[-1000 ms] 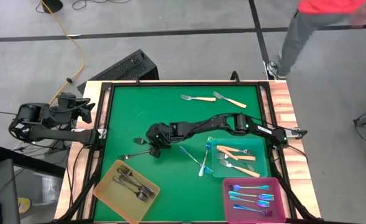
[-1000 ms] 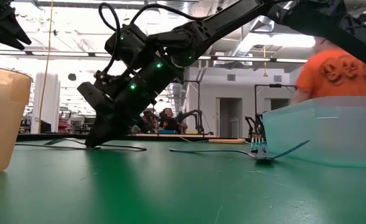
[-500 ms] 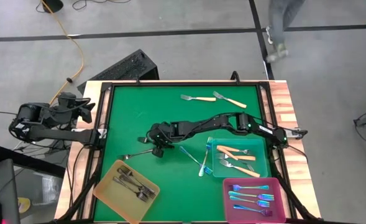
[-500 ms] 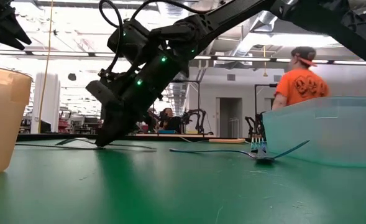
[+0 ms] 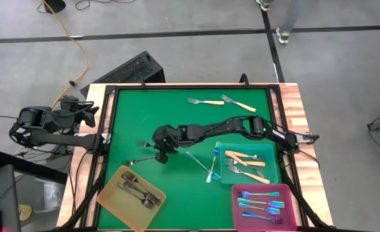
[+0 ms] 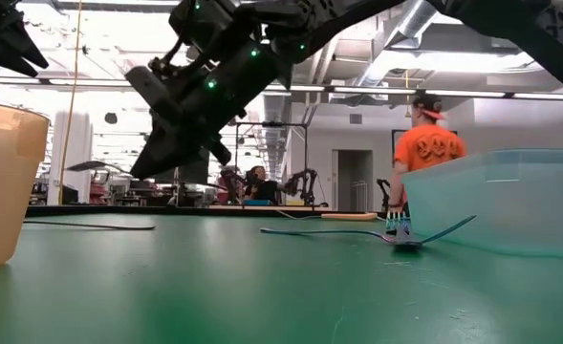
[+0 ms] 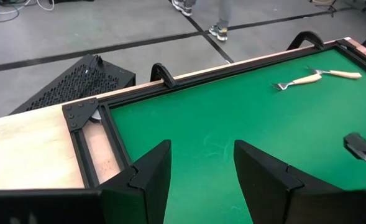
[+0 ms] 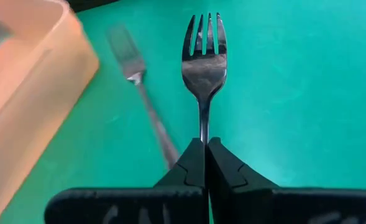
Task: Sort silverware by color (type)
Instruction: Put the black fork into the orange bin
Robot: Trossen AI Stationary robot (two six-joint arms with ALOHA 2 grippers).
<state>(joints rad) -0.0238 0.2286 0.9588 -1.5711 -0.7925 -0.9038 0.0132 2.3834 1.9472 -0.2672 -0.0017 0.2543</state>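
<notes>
My right gripper [image 5: 152,145] hangs over the table's left middle, shut on a dark-grey fork [image 8: 204,59] whose tines point away from the fingers. In the low view that fork [image 6: 99,165] is level and clear of the cloth. A second grey fork [image 5: 138,160] lies flat on the cloth just nearer, beside the yellow tray [image 5: 112,182], which holds several grey forks. Two cream-handled forks [image 5: 206,102] lie at the far edge. Two blue forks [image 5: 202,162] lie left of the teal tray [image 5: 251,145]. My left gripper [image 7: 201,180] waits open beyond the table's left edge. My right gripper pinches the grey fork's handle [image 8: 203,132] between its two fingertips. The fingers lie along the handle and slant down toward the table's left edge. The fork sticks straight out past the fingertips, tines foremost, lifted clear of the cloth.
The teal tray holds cream-handled forks and the pink tray [image 5: 265,187] at the near right holds iridescent ones. Black rails [image 5: 112,122] frame the green cloth. A person in an orange shirt [image 6: 432,153] stands in the room behind.
My right gripper has risen from the cloth with the grey fork, which now hangs clear of the table. The second grey fork has stayed where it lay.
</notes>
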